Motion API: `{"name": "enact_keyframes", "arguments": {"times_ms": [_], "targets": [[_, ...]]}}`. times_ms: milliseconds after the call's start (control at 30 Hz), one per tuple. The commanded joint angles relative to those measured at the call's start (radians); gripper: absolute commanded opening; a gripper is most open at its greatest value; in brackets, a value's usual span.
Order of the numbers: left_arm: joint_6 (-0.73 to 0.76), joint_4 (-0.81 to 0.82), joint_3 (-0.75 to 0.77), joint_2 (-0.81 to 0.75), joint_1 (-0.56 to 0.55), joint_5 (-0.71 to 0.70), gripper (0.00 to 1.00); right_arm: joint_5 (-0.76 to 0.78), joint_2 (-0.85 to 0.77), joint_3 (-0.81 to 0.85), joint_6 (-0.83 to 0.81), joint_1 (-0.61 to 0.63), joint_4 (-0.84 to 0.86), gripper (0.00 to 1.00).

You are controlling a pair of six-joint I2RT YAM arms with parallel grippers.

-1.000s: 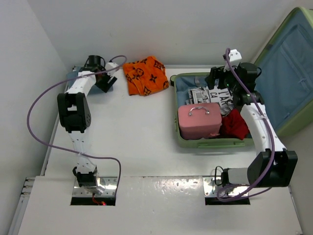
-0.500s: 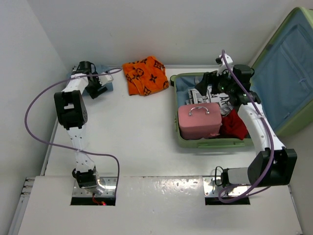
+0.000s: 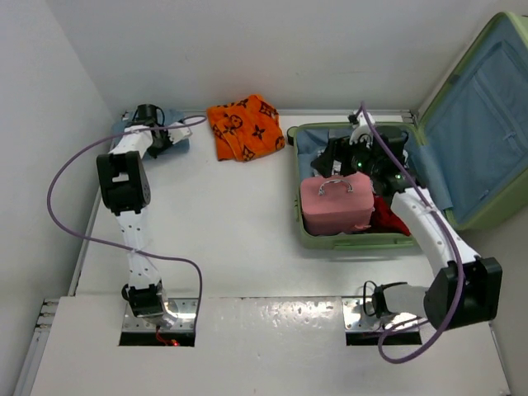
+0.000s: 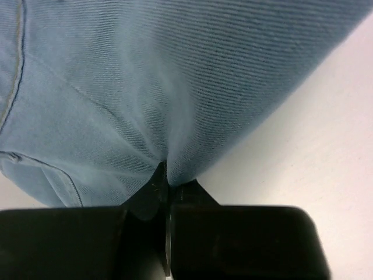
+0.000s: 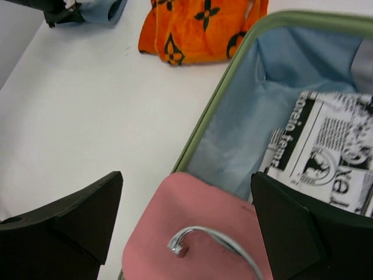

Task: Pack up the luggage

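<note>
Luggage: the luggage [image 3: 346, 241] lies open on the table [image 3: 223, 214], ahead of the right arm's base, with its lid [image 3: 483, 115] raised on its right side.
Contents: a pink case [image 5: 154, 219] sits at the near left of the luggage, with a print cloth [image 5: 326, 151] behind it and a red cloth [image 3: 394, 216] to its right.
Left gripper: the left gripper [image 4: 166, 175] is clamped on a fold of denim [image 4: 145, 76], well left of the luggage.
Right gripper: the right gripper [image 5: 186, 178] has its jaws wide and holds nothing. It hangs over the left part of the luggage, above the pink case.
Step in hand: judged to be the pick-up of the denim. The grip is made and the lift is not yet begun.
Next move: judged to be a lift and a carry rightward to the luggage, clearing the orange cloth [image 3: 245, 126] that lies between. The bare lining at the back left of the luggage looks free. The right arm may need to give way.
Hidden: the denim's full extent is cut off at the wrist view and mostly behind the arm from above. The depth of the bite cannot be told. The red cloth is partly under the right arm.
</note>
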Motion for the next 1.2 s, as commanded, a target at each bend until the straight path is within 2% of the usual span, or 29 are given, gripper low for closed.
{"name": "enact_keyframes", "arguments": {"times_ms": [0, 33, 100, 133, 167, 233, 300, 333, 467, 633, 733, 833, 933, 1167], "targets": [[-0.133, -0.024, -0.051, -0.046, -0.034, 0.119, 0.0, 0.133, -0.088, -0.084, 0.097, 0.057, 0.111, 0.9], [-0.244, -0.024, -0.071, -0.093, -0.061, 0.172, 0.0, 0.213, -0.097, -0.109, 0.119, 0.082, 0.115, 0.9], [-0.393, -0.024, -0.092, -0.147, -0.103, 0.193, 0.0, 0.274, -0.131, -0.141, 0.172, 0.096, 0.118, 0.9], [-0.591, 0.026, -0.136, -0.203, -0.129, 0.193, 0.0, 0.324, -0.142, -0.15, 0.182, 0.12, 0.117, 0.9], [-0.701, 0.066, -0.167, -0.231, -0.194, 0.065, 0.0, 0.37, -0.145, -0.153, 0.191, 0.125, 0.112, 0.9], [-0.939, 0.102, -0.222, -0.274, -0.27, -0.099, 0.0, 0.41, -0.142, -0.162, 0.228, 0.151, 0.112, 0.9], [-1.029, 0.113, -0.259, -0.336, -0.353, -0.134, 0.0, 0.43, -0.119, -0.161, 0.257, 0.159, 0.118, 0.92], [-1.125, 0.113, -0.287, -0.356, -0.373, -0.123, 0.0, 0.432, -0.111, -0.156, 0.262, 0.174, 0.126, 0.92], [-1.343, 0.099, -0.308, -0.409, -0.44, -0.02, 0.0, 0.432, -0.045, -0.141, 0.335, 0.192, 0.161, 0.93], [-1.527, 0.05, -0.249, -0.42, -0.454, 0.033, 0.0, 0.432, 0.071, -0.132, 0.421, 0.229, 0.239, 0.97], [-1.665, 0.024, -0.185, -0.385, -0.414, 0.121, 0.0, 0.432, 0.123, -0.13, 0.429, 0.254, 0.297, 0.98], [-1.721, -0.01, -0.129, -0.348, -0.401, 0.188, 0.0, 0.403, 0.185, -0.114, 0.407, 0.284, 0.4, 0.99], [-1.787, -0.031, -0.085, -0.328, -0.381, 0.242, 0.0, 0.365, 0.255, -0.046, 0.369, 0.321, 0.422, 0.99], [-1.846, -0.031, -0.072, -0.328, -0.381, 0.303, 0.0, 0.432, 0.406, 0.086, 0.263, 0.427, 0.47, 0.99]]}}
